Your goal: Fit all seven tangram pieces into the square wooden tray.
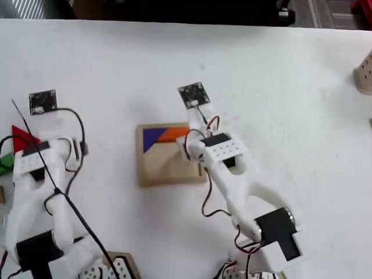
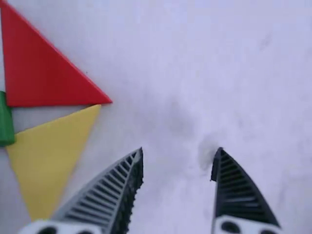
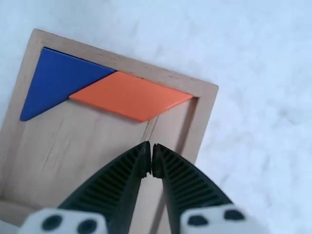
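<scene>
Right tool (image 3: 150, 158), tips pressed together, hangs over the tray (image 3: 146, 70) beside the orange piece (image 3: 131, 95).

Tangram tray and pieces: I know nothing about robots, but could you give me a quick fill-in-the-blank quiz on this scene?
The wooden tray holds ____ pieces so far.
The right gripper, above the tray, is ____.
The left gripper, over the white table, is ____.
The red triangle and yellow triangle lie ____ the tray.
Missing words: two; shut; open; outside.
</scene>
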Robot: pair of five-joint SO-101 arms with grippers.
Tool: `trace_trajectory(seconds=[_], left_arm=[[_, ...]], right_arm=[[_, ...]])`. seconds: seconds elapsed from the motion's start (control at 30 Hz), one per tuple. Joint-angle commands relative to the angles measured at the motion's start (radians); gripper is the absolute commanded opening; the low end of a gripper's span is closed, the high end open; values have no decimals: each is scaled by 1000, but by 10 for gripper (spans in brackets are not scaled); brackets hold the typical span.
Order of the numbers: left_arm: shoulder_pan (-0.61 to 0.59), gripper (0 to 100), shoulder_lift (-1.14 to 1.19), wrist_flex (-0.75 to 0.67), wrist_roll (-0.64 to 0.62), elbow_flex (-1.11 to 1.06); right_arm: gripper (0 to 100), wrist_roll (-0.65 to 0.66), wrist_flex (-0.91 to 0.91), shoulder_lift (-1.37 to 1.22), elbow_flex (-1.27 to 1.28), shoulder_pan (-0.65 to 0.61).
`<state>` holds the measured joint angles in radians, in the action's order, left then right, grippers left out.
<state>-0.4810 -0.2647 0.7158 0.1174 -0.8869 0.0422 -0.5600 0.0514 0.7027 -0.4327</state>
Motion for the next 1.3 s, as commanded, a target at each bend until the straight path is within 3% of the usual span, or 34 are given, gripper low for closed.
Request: trace_trajectory(seconds=[0.0,0.87,0.97,1.17,1.27], left_arm=[[21,230,-54,-43,18,-3],[-13,234,-54,-44,11,3],[-25,235,-54,-69,-34,5],[-48,356,-56,-71,-86,0],[-45,347,-56,-71,-86,-5]], right_arm=[[21,0,-1,41,-20,13],[21,0,-1,39,-17,13],[21,0,10,39,-17,12],[21,2,56,35,6,15],[21,2,30,59,8,44]])
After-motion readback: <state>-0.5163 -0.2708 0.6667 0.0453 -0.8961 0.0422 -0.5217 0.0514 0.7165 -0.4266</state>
